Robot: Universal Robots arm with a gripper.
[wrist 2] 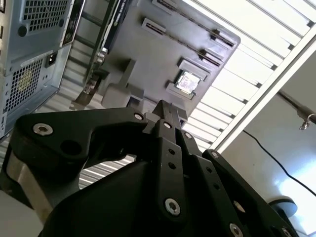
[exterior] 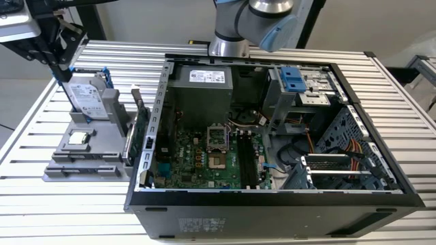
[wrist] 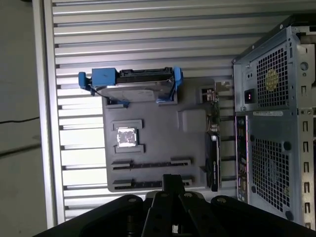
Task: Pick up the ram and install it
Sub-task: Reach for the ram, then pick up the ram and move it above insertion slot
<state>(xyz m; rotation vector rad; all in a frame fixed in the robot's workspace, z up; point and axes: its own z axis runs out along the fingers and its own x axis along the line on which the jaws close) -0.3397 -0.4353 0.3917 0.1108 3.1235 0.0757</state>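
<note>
The ram is in the grey parts tray. My gripper (exterior: 63, 74) hangs at the exterior view's far left, above the grey parts tray (exterior: 102, 171) and just over the hard drive (exterior: 89, 99). In both wrist views its fingers (wrist: 171, 178) (wrist 2: 165, 111) sit together, shut with nothing between them. Two long narrow slots (wrist: 150, 163) in the tray (wrist: 158, 128) lie below the fingertips. The open computer case (exterior: 272, 196) shows its motherboard (exterior: 197, 158) with long black memory slots (exterior: 245, 158).
On the tray stand a grey hard drive in a blue frame (wrist: 131, 81), a small square chip (wrist: 126, 137) and a green card with a metal bracket (exterior: 140, 135) beside the case wall. The arm's base (exterior: 228, 46) rises behind the case. Everything rests on a slatted metal table (exterior: 41, 214).
</note>
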